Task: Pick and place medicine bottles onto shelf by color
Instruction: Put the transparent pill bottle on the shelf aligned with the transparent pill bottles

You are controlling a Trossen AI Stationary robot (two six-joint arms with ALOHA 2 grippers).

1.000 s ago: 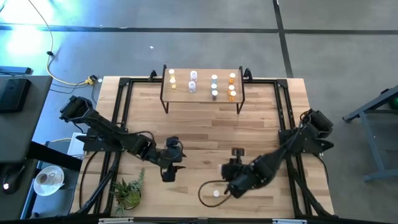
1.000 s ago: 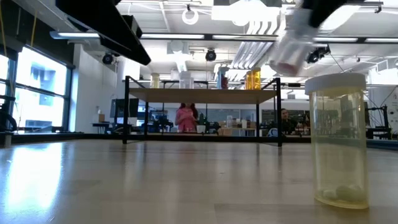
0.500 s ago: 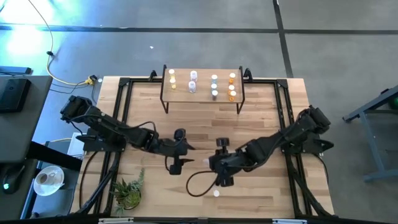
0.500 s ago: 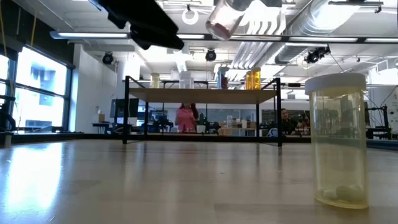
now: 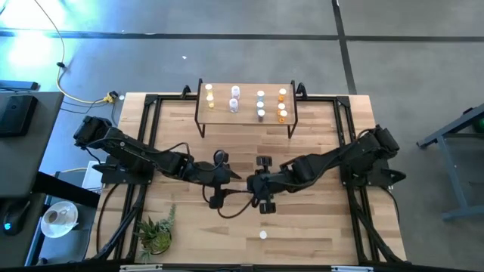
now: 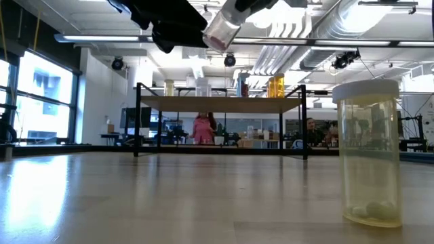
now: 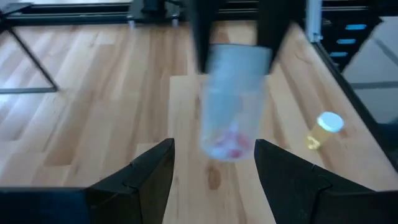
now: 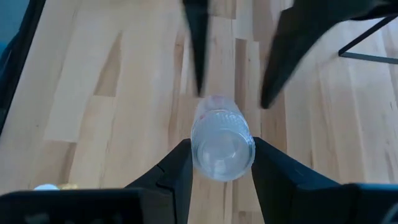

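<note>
A: What's the surface and the room like?

B: A pale plank table [image 5: 318, 143] with the shelf [image 5: 246, 115] at upper centre carrying bottles; beyond it, a bright hall with ceiling ducts and a person [image 6: 201, 128].

A: And the grippers?

B: They meet mid-frame. The right gripper [image 8: 221, 163] has its jaws clamped on a clear bottle [image 8: 222, 144]; the left gripper [image 7: 214, 163] stands with jaws apart, facing it.

A: Anything unclear?

B: That bottle is blurred. A yellowish bottle [image 6: 368, 152] stands alone at lower right.

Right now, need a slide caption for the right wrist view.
Right gripper holds a clear bottle toward the open left gripper.
</note>
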